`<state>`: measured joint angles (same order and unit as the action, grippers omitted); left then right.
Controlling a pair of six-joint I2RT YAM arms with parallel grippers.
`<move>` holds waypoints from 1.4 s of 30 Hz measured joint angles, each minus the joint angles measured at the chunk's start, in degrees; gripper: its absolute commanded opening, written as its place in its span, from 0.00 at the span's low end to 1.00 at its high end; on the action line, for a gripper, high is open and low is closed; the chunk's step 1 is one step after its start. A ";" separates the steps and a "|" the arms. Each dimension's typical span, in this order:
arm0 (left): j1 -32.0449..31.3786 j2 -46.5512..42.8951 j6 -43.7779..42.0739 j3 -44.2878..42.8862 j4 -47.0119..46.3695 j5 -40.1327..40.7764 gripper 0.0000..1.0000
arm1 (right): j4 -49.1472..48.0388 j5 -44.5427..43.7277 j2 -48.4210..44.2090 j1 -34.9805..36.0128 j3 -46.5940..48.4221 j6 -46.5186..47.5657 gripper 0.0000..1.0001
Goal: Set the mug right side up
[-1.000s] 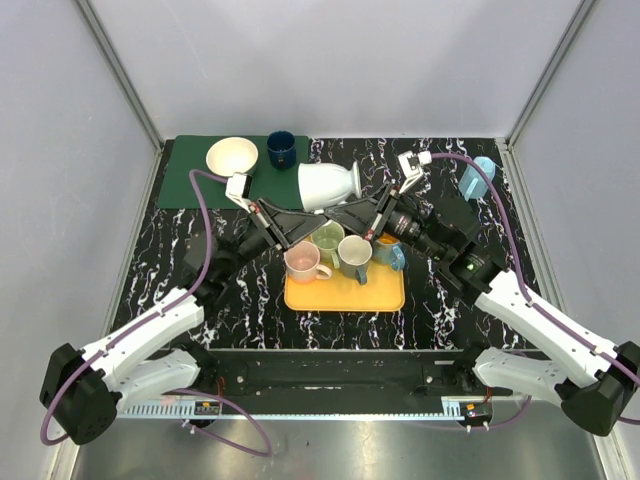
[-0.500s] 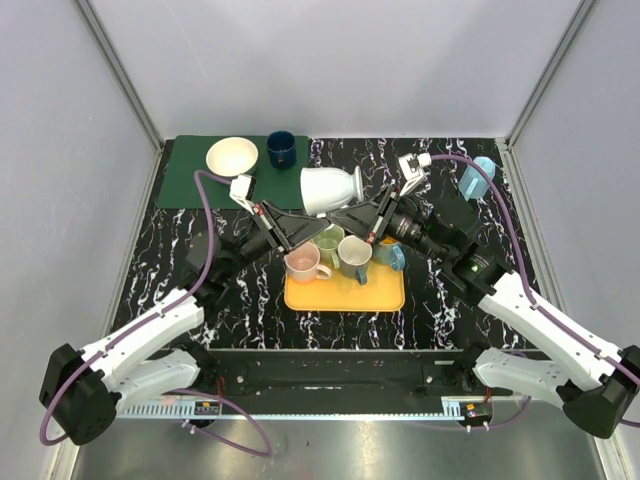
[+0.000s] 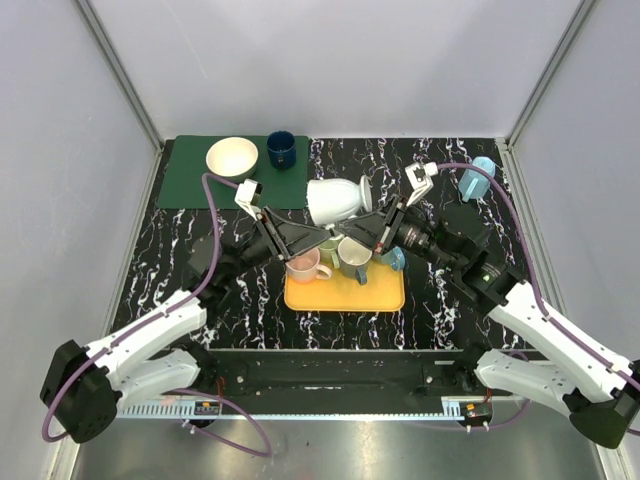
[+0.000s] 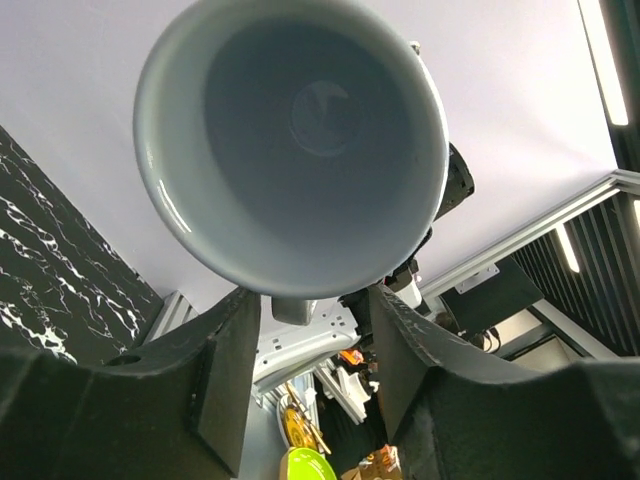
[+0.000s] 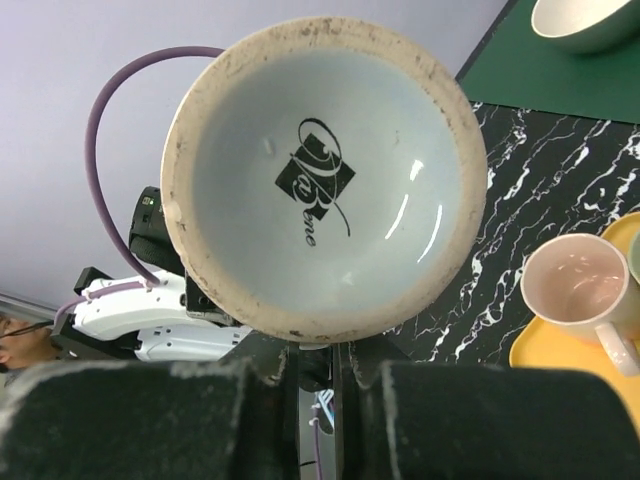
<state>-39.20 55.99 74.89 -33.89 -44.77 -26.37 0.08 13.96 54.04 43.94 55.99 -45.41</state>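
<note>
- The black marbled table point(image 3: 460, 310) carries a green mat point(image 3: 190, 185) at its far left and a yellow tray point(image 3: 345, 292) near the middle.
- The white mug point(image 3: 335, 200) is in the air, lying on its side above the far edge of the tray. It sits between the two grippers, mouth toward the left arm and base toward the right arm.
- The right gripper point(image 5: 315, 375) has its fingers drawn almost together just under the mug's base, pinching a thin part of the mug. Which part cannot be told, as the fingers and the base rim cover it.
- The left gripper point(image 4: 310, 300) is spread wide, one finger on each side below the mouth rim. Its camera looks straight into the mug. Whether the fingers touch the rim cannot be told.
- On the tray a pink cup point(image 3: 302, 262) and a grey cup point(image 3: 354, 255) stand upright. A green cup point(image 3: 328, 243) is half hidden behind the left gripper, and a blue cup point(image 3: 392, 257) behind the right gripper.
- A cream bowl point(image 3: 232, 156) and a dark blue cup point(image 3: 281, 149) sit on the mat. A pale blue cup point(image 3: 478, 178) is at the table's far right.
</note>
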 measured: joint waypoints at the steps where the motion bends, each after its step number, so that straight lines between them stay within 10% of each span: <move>1: 0.13 -0.02 0.11 0.13 -0.35 -0.07 0.55 | 0.35 -0.24 -0.31 0.00 0.00 0.17 0.00; 12: 2.64 -3.19 0.17 3.85 -0.72 -0.02 0.58 | 13.03 -12.28 -5.38 0.00 5.05 7.21 0.00; 21: 4.28 -11.82 -5.49 6.51 11.72 1.16 0.58 | 30.64 -44.11 1.42 -3.41 19.47 18.05 0.00; 29: 4.28 -21.31 -16.85 4.17 28.30 4.70 0.58 | 35.06 -41.35 22.18 -28.94 24.02 18.58 0.00; 42: 4.28 -22.01 -24.57 4.15 37.59 7.37 0.58 | 31.65 -33.05 55.80 -34.01 39.93 20.59 0.00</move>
<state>-34.92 33.98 50.33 -29.74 -7.18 -19.00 31.73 -19.09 109.84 9.93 95.92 -24.82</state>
